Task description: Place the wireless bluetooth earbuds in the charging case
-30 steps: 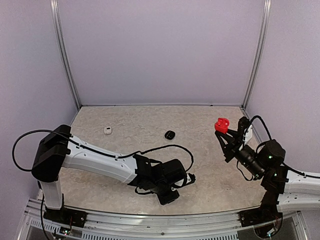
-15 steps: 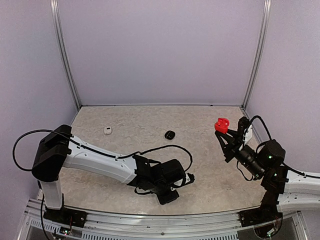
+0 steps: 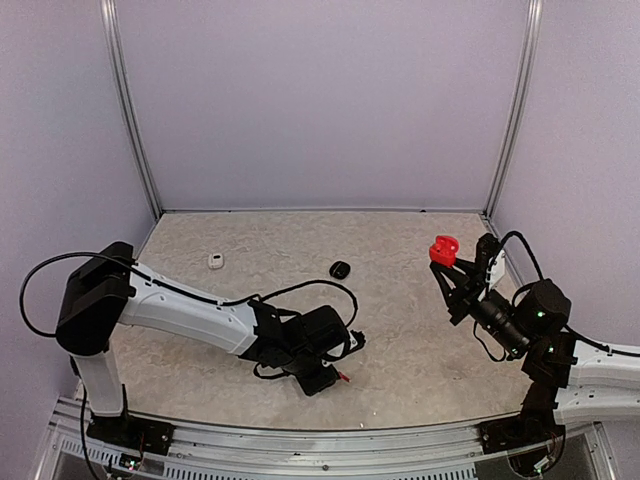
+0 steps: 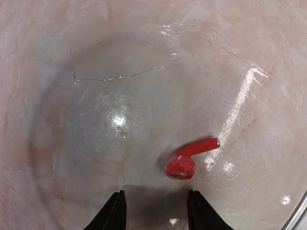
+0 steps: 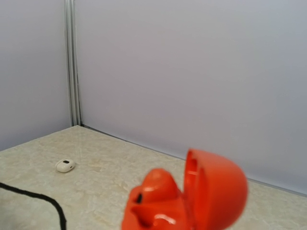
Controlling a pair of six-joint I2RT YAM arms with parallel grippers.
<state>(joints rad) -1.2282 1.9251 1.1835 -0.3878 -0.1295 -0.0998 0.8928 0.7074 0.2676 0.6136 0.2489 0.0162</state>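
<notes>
One red earbud [image 4: 184,163] lies on the table, stem pointing right, just ahead of my left gripper's [image 4: 157,212] open jaws and a little to the right; nothing is between the fingers. From above it is a small red speck [image 3: 343,378] beside the left gripper [image 3: 333,366], which points down at the near middle of the table. My right gripper [image 3: 452,264] holds the red charging case [image 3: 443,248] up off the table at the right. The charging case [image 5: 184,201] has its lid swung open and hides the right fingers in the wrist view.
A small white case [image 3: 217,261] lies at the back left and a black case [image 3: 340,269] at the back centre. The white case [image 5: 65,166] also shows far off in the right wrist view. A black cable [image 3: 300,295] loops over the left arm. Walls enclose the table.
The left arm has pulled back to the left and its jaws have widened a little. The red earbud now shows on the table beside it. The right arm has not moved.
</notes>
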